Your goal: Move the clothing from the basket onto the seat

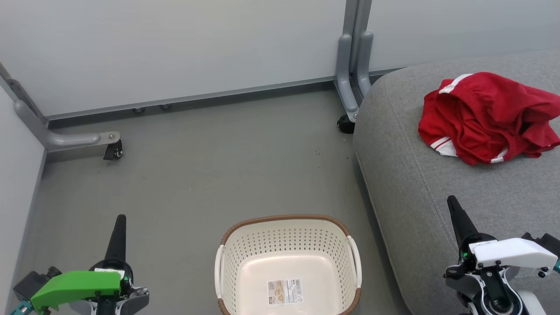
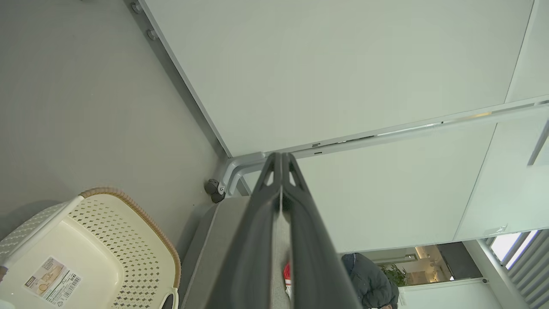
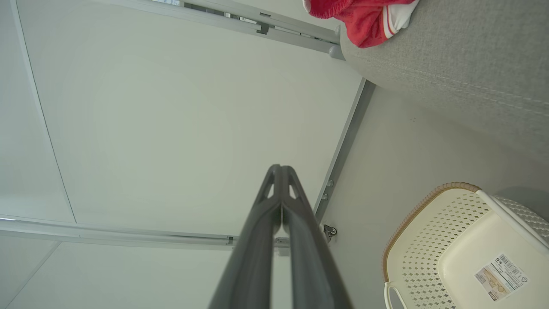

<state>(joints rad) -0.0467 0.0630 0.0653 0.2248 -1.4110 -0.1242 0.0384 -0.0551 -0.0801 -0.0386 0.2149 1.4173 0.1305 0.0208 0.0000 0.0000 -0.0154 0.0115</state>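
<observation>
So the clothing is a crumpled red heap with white stripes and trim, sitting on top of the seat, toward the far right side and well back from the front edge. I can't tell from the bunching whether it's one piece or two. It looks like thin sports fabric: I'd guess very light, totally floppy, maybe a bit slick, nothing you could break. If it needed another grab, I'd go for one of the raised folds or the thicker white-trimmed hem, since a pinch on a flat layer would probably just slide off or lift one layer and leave the rest.

The basket stands on the grey floor just beside the seat's front corner, and there's nothing in it except the paper label on the bottom. To me that reads as job pretty much done.

Both arms sit low and apart from everything. The left gripper has its fingers pressed together with nothing between them, and the right gripper is the same, pinched together and empty, hanging over the near part of the seat.
</observation>
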